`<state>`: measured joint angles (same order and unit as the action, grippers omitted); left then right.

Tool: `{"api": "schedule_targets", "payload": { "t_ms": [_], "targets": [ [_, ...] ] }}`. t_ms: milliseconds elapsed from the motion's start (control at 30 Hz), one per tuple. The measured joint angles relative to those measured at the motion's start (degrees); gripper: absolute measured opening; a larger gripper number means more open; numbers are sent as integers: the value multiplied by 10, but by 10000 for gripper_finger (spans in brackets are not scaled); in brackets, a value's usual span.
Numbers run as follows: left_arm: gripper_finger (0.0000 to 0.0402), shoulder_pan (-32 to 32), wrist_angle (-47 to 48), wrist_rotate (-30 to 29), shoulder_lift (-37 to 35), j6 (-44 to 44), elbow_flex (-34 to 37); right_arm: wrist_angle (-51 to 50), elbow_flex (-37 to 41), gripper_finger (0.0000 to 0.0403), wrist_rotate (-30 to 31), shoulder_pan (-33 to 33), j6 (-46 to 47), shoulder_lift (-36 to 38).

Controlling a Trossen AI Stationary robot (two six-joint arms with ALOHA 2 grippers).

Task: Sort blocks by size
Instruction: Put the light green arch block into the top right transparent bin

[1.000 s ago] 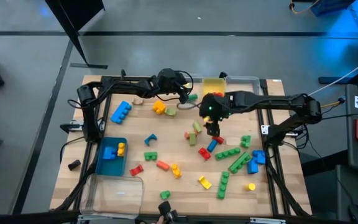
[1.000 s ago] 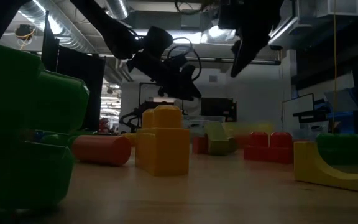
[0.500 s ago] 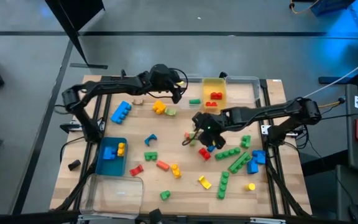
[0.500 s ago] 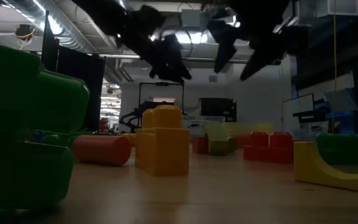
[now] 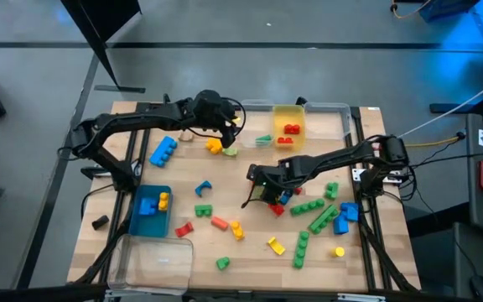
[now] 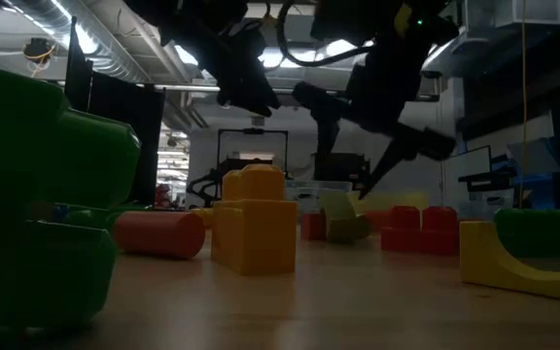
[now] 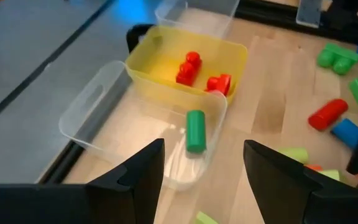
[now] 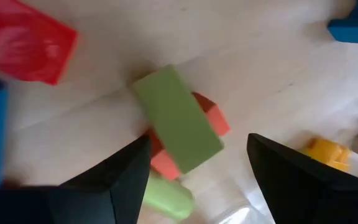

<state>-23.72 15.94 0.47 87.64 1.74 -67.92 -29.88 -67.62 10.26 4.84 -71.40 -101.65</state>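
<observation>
I'm hovering right gripper [image 8: 194,186] over light green block [image 8: 178,119] mid-frame, jaws wide, empty. Left gripper [image 7: 202,163] idling upper centre, jaws spread, empty. Risk: block lying slanted on orange block [image 8: 211,118], pinch maybe twisting it loose.

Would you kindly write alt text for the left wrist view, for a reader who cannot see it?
The open left gripper hovers over a clear bin holding one green cylinder. A yellow bin nested beside it holds two red blocks, and more blocks lie scattered on the wooden table beyond.
</observation>
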Motion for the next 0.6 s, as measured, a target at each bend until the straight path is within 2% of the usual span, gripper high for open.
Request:
{"api": "schedule_targets", "payload": {
  "t_ms": [400, 600],
  "targets": [
    [196, 16, 23, 0, 0, 1, 0, 19, -1, 264, 8, 0, -29, -37],
    [197, 23, 34, 0, 0, 2, 0, 15, 0, 216, 30, 0, -22, -46]
  ]
}}
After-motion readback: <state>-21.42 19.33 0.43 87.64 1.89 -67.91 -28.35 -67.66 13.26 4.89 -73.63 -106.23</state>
